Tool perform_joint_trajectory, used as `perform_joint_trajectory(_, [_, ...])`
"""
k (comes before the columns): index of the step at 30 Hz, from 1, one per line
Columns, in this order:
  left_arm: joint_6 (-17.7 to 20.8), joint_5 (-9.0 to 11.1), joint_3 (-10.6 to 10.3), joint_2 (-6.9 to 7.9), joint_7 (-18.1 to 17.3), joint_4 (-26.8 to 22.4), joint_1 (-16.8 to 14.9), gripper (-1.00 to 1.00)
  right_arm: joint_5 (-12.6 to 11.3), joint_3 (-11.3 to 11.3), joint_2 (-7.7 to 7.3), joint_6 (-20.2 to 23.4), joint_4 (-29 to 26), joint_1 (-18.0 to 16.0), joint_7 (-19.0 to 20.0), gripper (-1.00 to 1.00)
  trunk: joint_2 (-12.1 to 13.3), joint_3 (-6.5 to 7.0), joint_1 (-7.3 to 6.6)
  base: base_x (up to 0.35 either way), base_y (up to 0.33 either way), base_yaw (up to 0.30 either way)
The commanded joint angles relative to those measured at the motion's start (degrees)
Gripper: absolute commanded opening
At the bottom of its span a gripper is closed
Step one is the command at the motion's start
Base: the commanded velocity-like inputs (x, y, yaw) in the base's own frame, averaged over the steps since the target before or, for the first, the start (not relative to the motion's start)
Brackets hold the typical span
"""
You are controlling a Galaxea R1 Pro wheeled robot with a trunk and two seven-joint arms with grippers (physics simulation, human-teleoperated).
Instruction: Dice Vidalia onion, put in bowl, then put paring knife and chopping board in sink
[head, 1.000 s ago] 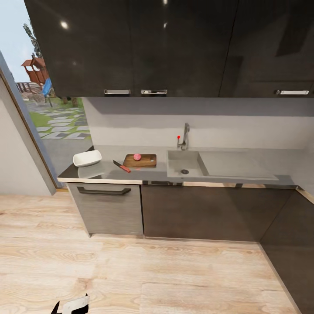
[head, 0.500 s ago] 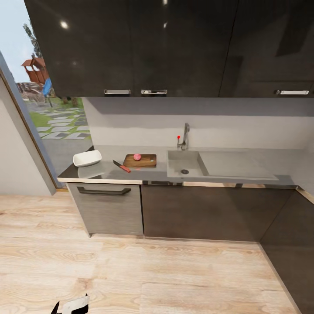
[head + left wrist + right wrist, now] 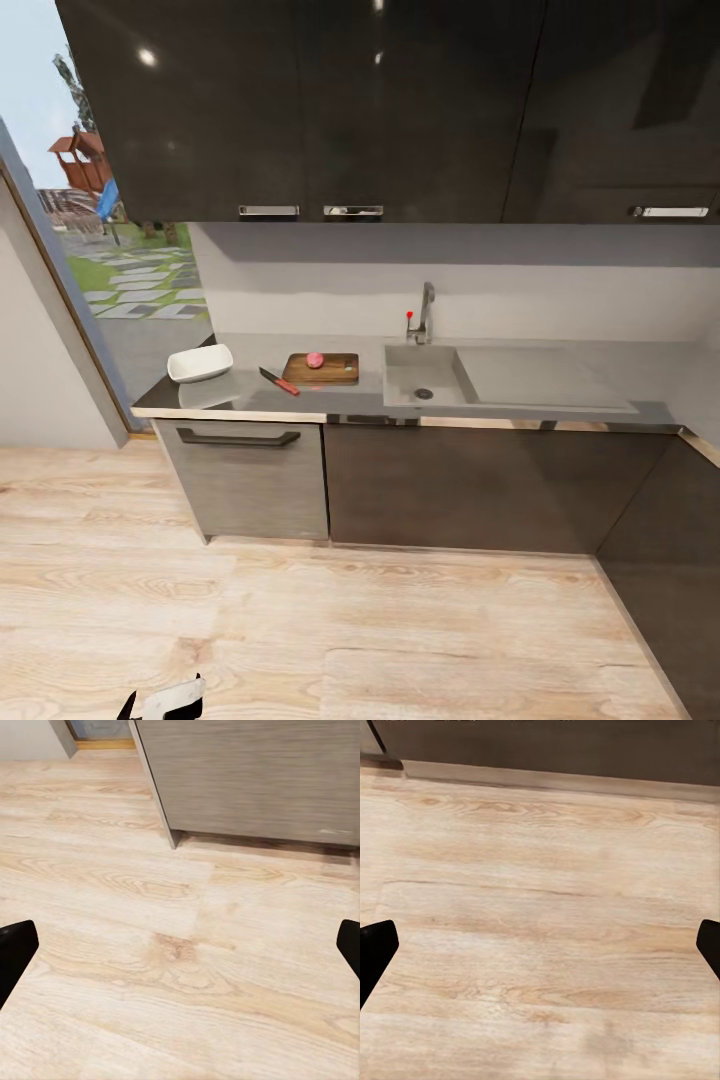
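No change is noted across the last second. The pink roundish Vidalia onion (image 3: 315, 360) rests on the brown wooden chopping board (image 3: 335, 371); dicing is pending. The left gripper (image 3: 180, 945) and right gripper (image 3: 540, 945) are held spread.

The kitchen is bright and even. Daylight comes in through the open doorway (image 3: 110, 290) on the left side. The dark top cupboards (image 3: 330, 110) are shiny and show small white spots of glare. They throw a soft grey shadow on the wall (image 3: 450, 255) just under them. The countertop (image 3: 250, 395) is glossy and mirrors the bowl (image 3: 200, 362) a little. The whole picture is a bit soft, and small things look fuzzy. The floor (image 3: 180, 937) is pale and evenly lit, with no hard shadows. The floor grain looks blurry up close in both wrist views.
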Motion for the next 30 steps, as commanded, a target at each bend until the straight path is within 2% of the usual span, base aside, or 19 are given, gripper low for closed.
perform_joint_trajectory(1, [-0.3, 0.3, -0.5, -0.03, 0.1, 0.2, -0.1, 1.00, 0.4, -0.4, 0.04, -0.2, 0.0, 0.0, 0.2, 1.00, -0.1, -0.09, 0.02, 0.000, 0.000, 0.000])
perform_joint_trajectory(30, [-0.3, 0.3, -0.5, 0.02, 0.1, 0.2, -0.1, 1.00, 0.4, -0.4, 0.04, -0.2, 0.0, 0.0, 0.2, 1.00, -0.1, -0.09, 0.02, 0.000, 0.015, 0.000])
